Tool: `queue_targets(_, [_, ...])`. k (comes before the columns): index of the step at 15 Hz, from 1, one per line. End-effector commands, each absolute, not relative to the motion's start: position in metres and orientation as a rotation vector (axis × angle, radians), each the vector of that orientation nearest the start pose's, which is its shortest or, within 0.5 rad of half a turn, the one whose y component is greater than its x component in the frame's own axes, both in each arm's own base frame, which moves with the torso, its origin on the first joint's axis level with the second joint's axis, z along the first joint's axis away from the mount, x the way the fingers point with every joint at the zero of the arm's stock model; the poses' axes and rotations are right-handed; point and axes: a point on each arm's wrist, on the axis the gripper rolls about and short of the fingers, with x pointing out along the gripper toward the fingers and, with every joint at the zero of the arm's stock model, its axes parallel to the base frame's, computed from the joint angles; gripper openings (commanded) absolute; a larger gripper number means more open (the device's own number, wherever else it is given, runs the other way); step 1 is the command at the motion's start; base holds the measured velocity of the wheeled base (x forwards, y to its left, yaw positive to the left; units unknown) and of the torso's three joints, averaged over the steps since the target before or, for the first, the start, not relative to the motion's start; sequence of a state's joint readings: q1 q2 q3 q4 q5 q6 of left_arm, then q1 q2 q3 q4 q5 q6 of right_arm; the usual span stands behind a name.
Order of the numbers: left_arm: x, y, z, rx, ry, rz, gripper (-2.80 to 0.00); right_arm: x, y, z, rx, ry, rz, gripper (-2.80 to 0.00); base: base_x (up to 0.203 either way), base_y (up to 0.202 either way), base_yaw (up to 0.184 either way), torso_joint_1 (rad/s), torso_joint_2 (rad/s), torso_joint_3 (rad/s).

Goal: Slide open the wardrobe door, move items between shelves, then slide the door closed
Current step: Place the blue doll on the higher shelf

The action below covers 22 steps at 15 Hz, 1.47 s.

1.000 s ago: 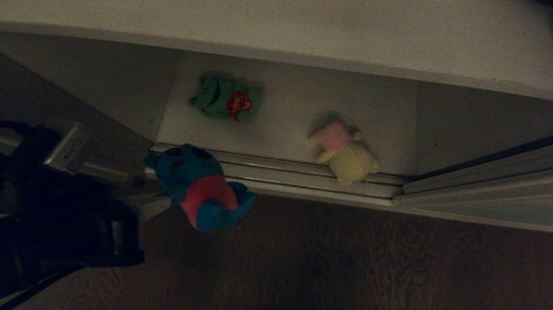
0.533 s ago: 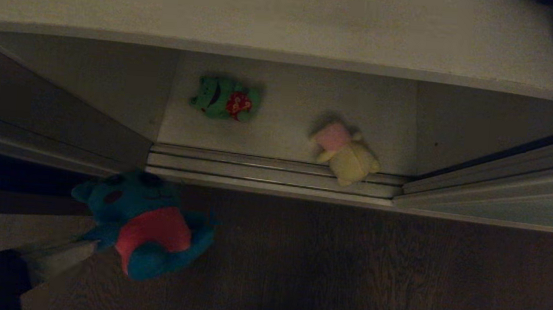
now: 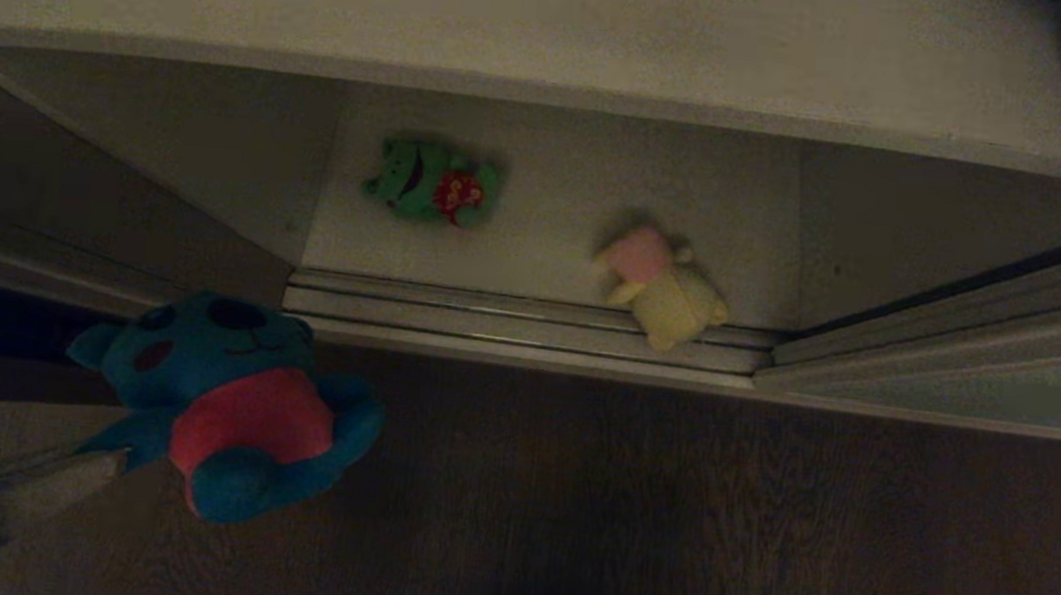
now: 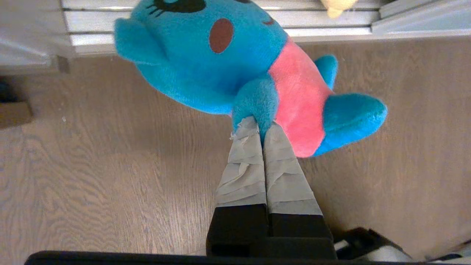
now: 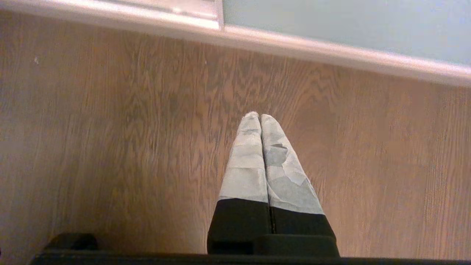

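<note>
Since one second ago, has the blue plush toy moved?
Yes. The blue plush toy, held in the left claw, has come away from the floor track toward the robot and to its left, over the wooden floor.

Place: a home, likely a bedroom
Landmark: built-in wardrobe with a sliding wardrobe door [image 3: 982, 390] pushed aside
Inside it: off-white shelves [image 3: 554, 234] holding plush toys [image 3: 431, 183]
Before it: wood-grain floor [image 3: 665, 512] meeting the ribbed floor track [image 3: 529, 321]

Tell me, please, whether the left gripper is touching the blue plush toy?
Touching: the left wrist view shows the left gripper pinched shut on a limb of the blue plush toy.
</note>
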<state>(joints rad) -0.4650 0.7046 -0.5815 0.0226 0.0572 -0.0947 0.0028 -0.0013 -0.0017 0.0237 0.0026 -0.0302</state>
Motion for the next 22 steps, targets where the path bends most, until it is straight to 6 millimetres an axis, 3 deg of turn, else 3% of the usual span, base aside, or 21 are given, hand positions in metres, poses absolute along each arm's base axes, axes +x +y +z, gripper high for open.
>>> queue_targets(1, [0.041, -0.019, 0.233, -0.062, 0.125, -0.390, -2.80, -0.023, 0.000, 0.074, -0.031, 0.020, 0.006, -2.80, -0.177, 0.000, 0.003, 0.007, 0.01, 0.002])
queue_targets(6, [0.042, -0.019, 0.236, -0.068, 0.113, -0.395, -2.80, -0.023, 0.000, 0.074, -0.031, 0.020, 0.006, -2.80, -0.172, 0.000, 0.001, -0.001, 0.00, 0.006])
queue_targets(12, [0.035, -0.016, 0.248, -0.073, 0.057, -0.420, -2.80, -0.023, 0.000, 0.073, -0.031, 0.019, 0.006, -2.80, 0.000, 0.000, 0.000, 0.000, 0.00, 0.000])
queue_targets(14, [0.026, -0.012, 0.259, -0.056, 0.032, -0.415, -2.80, -0.023, 0.000, 0.074, -0.031, 0.020, 0.006, -2.80, 0.000, 0.000, 0.000, 0.000, 0.00, 0.000])
queue_targets(17, [-0.003, 0.002, 0.273, -0.046, 0.075, -0.440, -2.80, -0.023, 0.000, 0.074, -0.031, 0.020, 0.006, -2.80, 0.000, 0.000, 0.000, 0.000, 0.00, 0.000])
queue_targets(22, [-0.010, 0.004, 0.284, -0.059, 0.033, -0.469, -2.80, -0.023, 0.000, 0.073, -0.031, 0.021, 0.006, -2.80, 0.000, 0.000, 0.000, 0.000, 0.00, 0.000])
